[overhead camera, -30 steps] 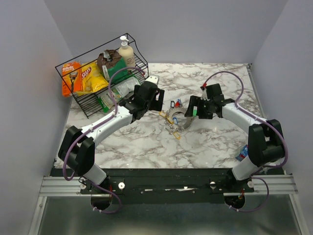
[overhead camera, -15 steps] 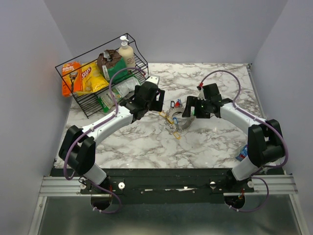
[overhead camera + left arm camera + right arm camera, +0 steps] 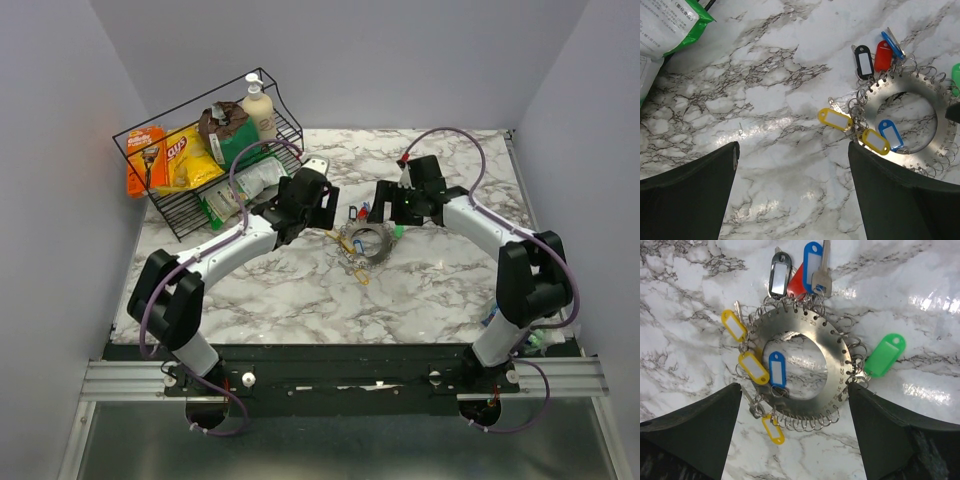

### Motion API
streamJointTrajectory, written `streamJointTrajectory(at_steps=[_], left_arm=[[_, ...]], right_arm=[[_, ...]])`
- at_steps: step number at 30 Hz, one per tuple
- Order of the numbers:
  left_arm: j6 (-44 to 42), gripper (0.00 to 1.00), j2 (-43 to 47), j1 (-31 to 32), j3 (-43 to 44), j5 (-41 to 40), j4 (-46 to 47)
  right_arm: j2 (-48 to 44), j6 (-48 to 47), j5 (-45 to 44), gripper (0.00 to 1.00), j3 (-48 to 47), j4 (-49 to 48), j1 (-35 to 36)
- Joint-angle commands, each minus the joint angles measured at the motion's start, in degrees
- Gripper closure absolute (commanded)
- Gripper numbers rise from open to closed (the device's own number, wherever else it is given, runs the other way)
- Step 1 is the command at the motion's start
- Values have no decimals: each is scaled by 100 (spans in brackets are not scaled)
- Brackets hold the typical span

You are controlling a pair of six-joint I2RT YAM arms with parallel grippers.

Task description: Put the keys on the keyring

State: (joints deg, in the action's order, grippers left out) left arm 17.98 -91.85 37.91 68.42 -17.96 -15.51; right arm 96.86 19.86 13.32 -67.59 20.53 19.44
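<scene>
The keyring (image 3: 836, 362) is a flat steel disc with a wide hole and many small wire loops round its rim; it lies on the marble at mid-table (image 3: 368, 243). Coloured tags and a few keys hang from the loops: a silver key (image 3: 821, 271) at the far side, another key (image 3: 751, 401) near the left finger. My right gripper (image 3: 795, 387) hovers open over the disc, a finger either side of its near half. My left gripper (image 3: 792, 145) is open over bare marble, the keyring (image 3: 940, 136) just beyond its right finger. Neither holds anything.
A black wire basket (image 3: 170, 212) with snack packs and a soap bottle (image 3: 258, 108) stands at the back left. A green and white packet (image 3: 670, 25) lies close to the left gripper. A loose green tag (image 3: 885, 355) sticks out from the disc's right side.
My right gripper has drawn back toward the far side, uncovering the keyring in the top view. The left arm has shifted only slightly. The keyring has stayed put.
</scene>
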Motion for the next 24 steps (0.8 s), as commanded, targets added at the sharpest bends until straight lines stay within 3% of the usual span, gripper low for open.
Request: streamJointTrajectory(at_steps=[1, 10, 18, 22, 24], left_arm=[[-48, 1, -148, 32, 189, 178, 223], [-251, 2, -561, 15, 567, 608, 346], [-172, 15, -1159, -47, 1076, 1532, 417], [-110, 16, -1344, -47, 1173, 1628, 443], [-93, 16, -1370, -56, 1182, 1655, 461]], right_arm=[[307, -26, -260, 6, -403, 91, 60], [773, -52, -444, 9, -790, 179, 69], [1063, -70, -647, 11, -1019, 179, 68], [1230, -78, -726, 16, -1203, 179, 68], [1344, -96, -735, 23, -1335, 170, 60]])
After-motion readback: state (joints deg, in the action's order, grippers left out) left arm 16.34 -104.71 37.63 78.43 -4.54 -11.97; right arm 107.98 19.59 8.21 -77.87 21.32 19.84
